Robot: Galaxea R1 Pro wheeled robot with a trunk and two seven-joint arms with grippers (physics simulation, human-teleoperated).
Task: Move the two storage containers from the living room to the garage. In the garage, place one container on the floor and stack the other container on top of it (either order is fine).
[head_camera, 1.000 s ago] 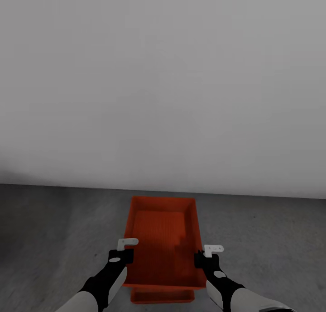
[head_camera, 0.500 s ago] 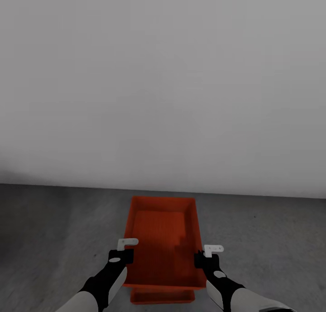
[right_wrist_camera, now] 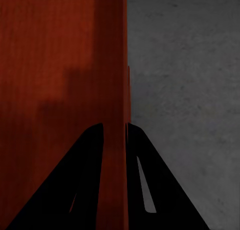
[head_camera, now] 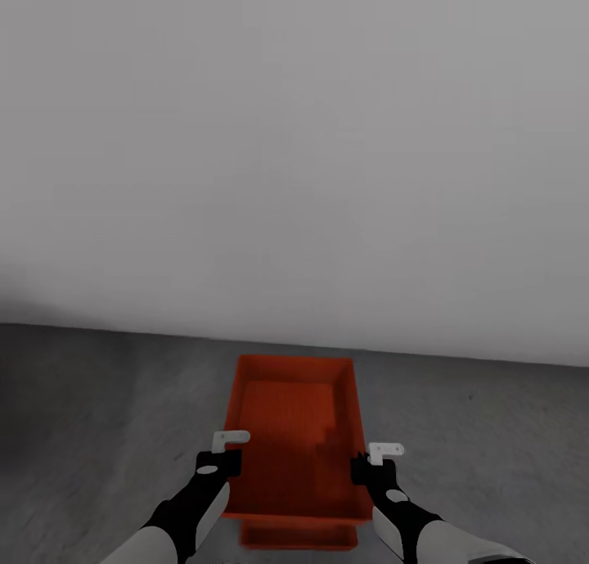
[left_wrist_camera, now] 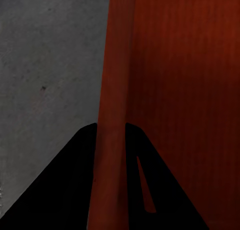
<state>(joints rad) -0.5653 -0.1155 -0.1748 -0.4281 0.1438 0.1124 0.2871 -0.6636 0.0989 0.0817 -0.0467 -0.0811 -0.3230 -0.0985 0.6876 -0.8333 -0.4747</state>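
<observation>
An orange-red rectangular topless plastic bin with a finely ribbed bottom (head_camera: 294, 433) is held level between the two arms, in front of a plain pale grey wall (head_camera: 294, 155) and over the dark grey speckled concrete floor (head_camera: 98, 417).

The left gripper (head_camera: 221, 466) is clamped on the bin's left long wall around the middle of its length; in the left wrist view the two dark fingers (left_wrist_camera: 70, 190) sit one on each side of the orange rim (left_wrist_camera: 112, 140), pressed against it. The right gripper (head_camera: 370, 470) grips the right long wall in the same way, and the right wrist view shows its fingers (right_wrist_camera: 145, 185) closed tight on that thin wall (right_wrist_camera: 114, 140), with bare concrete on the outer side.

Directly under the held bin, a second orange-red plastic bin (head_camera: 298, 536) shows as a narrow strip at the near end. Whether the two bins touch, or whether the lower one rests on the concrete, cannot be told.
</observation>
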